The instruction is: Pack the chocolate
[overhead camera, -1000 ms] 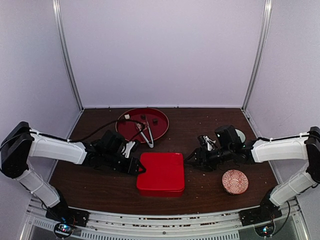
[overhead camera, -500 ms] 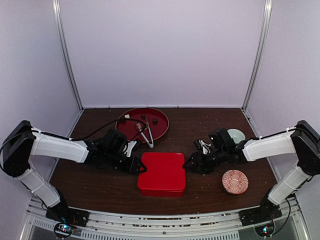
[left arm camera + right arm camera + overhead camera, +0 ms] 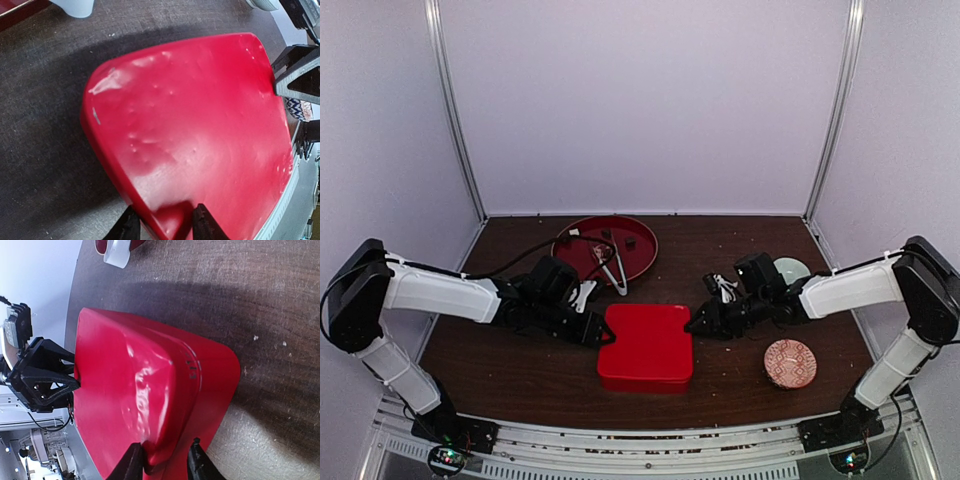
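A closed red box lies at the middle of the table, seen close up in the left wrist view and the right wrist view. My left gripper is shut on the box's left edge, one finger on each side of the rim. My right gripper is closed on the right edge in the same way. A few small dark pieces of chocolate rest on the red plate at the back, apart from both grippers.
White tongs lean over the plate's near rim. A patterned bowl sits at the front right and a pale bowl lies behind the right arm. A black cable crosses the plate toward the left arm.
The right arm has slid left to the box's right edge and its jaws have narrowed onto it. The left gripper has kept its hold on the left edge.
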Controlling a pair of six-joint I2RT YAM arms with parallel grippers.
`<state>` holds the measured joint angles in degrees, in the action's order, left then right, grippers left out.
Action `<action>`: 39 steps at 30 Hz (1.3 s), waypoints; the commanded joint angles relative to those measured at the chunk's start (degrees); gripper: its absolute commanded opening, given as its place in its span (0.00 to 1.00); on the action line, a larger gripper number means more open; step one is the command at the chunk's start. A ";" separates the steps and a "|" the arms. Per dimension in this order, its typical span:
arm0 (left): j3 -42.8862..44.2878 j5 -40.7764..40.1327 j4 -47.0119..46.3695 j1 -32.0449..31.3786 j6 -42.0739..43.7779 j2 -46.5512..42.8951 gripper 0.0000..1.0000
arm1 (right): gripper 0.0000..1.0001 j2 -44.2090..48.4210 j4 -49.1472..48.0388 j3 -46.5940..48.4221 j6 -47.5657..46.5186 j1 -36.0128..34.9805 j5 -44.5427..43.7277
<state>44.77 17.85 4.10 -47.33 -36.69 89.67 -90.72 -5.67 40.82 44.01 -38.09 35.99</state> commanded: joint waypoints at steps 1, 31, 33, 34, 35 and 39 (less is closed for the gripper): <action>0.89 -2.46 1.67 -1.03 2.65 1.30 0.38 | 0.30 -2.46 3.78 0.50 -3.27 1.38 -6.74; 7.51 -2.72 7.82 1.84 8.63 6.21 0.40 | 0.43 -13.48 2.43 11.41 -12.75 4.58 0.37; 7.93 -3.33 8.51 2.24 9.15 5.59 0.40 | 0.34 -13.81 1.09 10.43 -12.07 4.76 0.60; 7.79 -3.62 8.63 2.44 9.27 4.89 0.40 | 0.32 -13.84 0.59 9.96 -11.86 4.85 0.68; 7.40 -3.83 8.50 2.56 9.42 3.73 0.42 | 0.30 -13.93 0.26 9.69 -11.70 4.92 0.79; 4.02 -4.90 8.33 2.39 11.63 -4.20 0.55 | 0.28 -14.73 -0.72 9.36 -11.37 5.04 1.03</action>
<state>51.35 14.70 10.68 -45.28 -28.42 92.53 -101.97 -7.38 51.99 31.81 -33.32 40.05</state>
